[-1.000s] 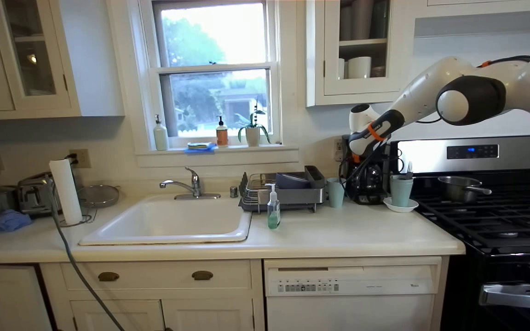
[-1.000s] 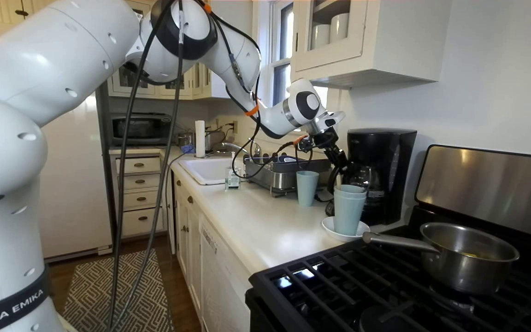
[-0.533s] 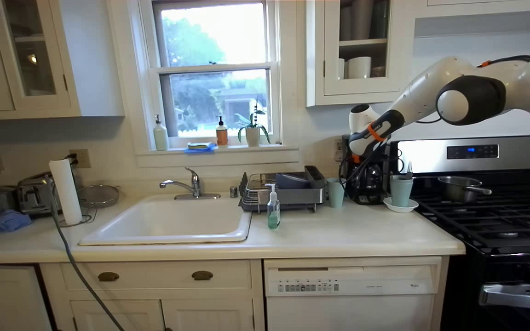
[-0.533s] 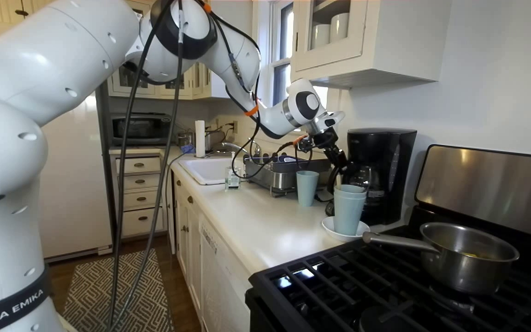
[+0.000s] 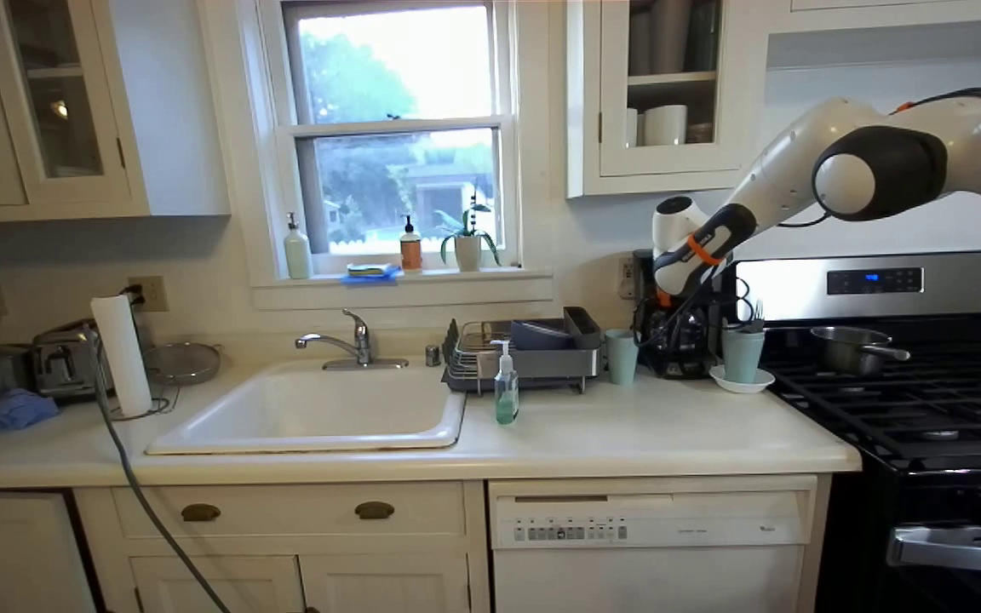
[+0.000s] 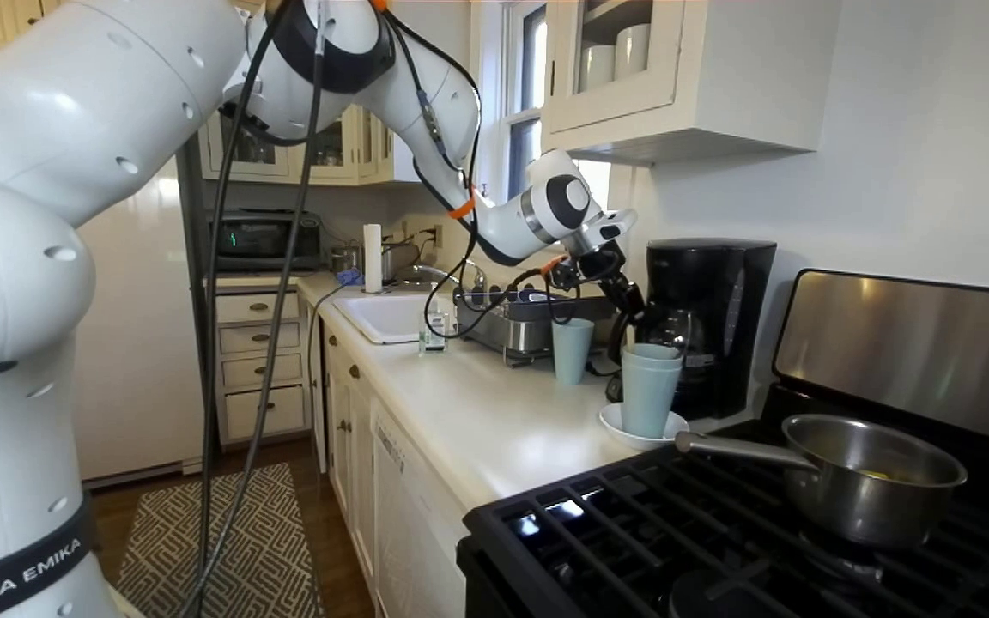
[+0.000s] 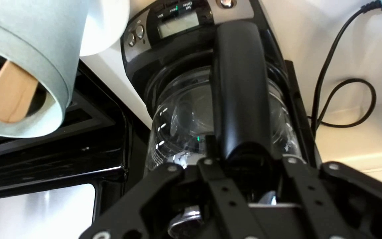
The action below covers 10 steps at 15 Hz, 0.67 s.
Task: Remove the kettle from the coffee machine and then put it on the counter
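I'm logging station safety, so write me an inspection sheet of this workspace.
Surface: pale counter with inset white sink.
Job's things: glass kettle in the black coffee machine, handle facing outward.
Clutter: dish rack, soap bottle and teal cup on the counter; stacked teal cups on a white dish.
Grasping: pincer at the handle, jaws on either side; whether it grips cannot be told.
Cables: black cord loops beside the machine; arm cables hang down.
Surroundings: stove with saucepan; window above the sink.

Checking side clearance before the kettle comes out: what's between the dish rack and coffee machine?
A teal cup, upright on the counter, in an exterior view. Wrist view adds a black cord beside the coffee machine.
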Each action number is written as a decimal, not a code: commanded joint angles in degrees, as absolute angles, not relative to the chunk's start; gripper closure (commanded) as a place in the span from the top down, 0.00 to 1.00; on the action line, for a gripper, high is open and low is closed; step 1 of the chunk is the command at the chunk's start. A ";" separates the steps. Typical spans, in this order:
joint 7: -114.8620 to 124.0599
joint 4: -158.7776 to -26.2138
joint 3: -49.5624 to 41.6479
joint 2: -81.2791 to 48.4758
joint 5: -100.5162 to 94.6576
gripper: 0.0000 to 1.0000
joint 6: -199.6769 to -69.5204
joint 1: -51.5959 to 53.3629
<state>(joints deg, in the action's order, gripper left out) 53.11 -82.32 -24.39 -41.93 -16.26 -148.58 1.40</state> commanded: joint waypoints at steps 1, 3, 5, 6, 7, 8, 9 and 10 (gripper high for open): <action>56.30 -89.94 -26.62 -38.14 -18.40 0.08 -153.43 4.51; 57.43 -91.87 -28.17 -37.48 -19.26 0.08 -155.53 5.87; 58.46 -93.69 -29.86 -36.75 -19.97 0.08 -157.22 7.43; 58.81 -94.52 -30.53 -36.36 -20.17 0.08 -157.67 8.17; 59.23 -95.30 -31.31 -35.96 -20.51 0.08 -158.25 8.97; 59.10 -95.90 -31.72 -35.54 -20.62 0.08 -158.43 9.56; 59.35 -96.31 -32.46 -35.20 -20.85 0.08 -158.49 10.33; 59.61 -96.48 -33.23 -34.95 -21.24 0.08 -158.38 11.09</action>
